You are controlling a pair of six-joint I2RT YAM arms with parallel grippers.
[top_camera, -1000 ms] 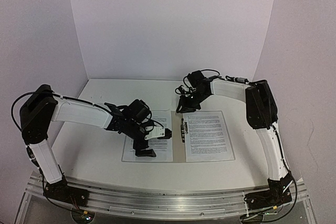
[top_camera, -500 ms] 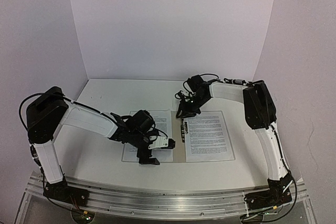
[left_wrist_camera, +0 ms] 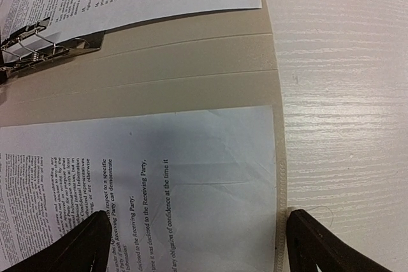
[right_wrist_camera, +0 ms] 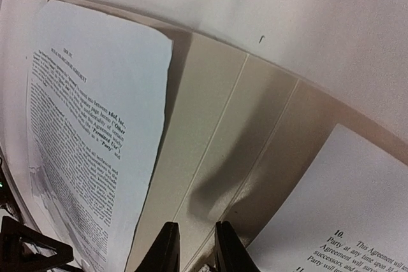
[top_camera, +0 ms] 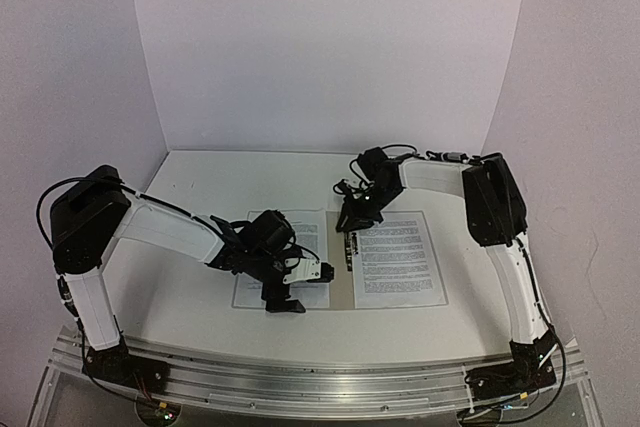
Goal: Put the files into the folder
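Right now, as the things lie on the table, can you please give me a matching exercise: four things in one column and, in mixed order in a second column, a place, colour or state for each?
Things:
1. left hand
2. right hand
3. metal clip
4. folder

Descriptions:
a. beige, lying open on the table
b. fingers close together, over the middle fold
c. fingers wide apart, at the near edge of the left sheet
d. silver-coloured

Pairs: 1-c, 2-b, 3-d, 4-a.

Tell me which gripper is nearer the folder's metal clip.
Right. The right gripper hovers over the spine of the folder just beyond the metal clip; the left gripper sits farther off, straddling the near edge of the left sheet.
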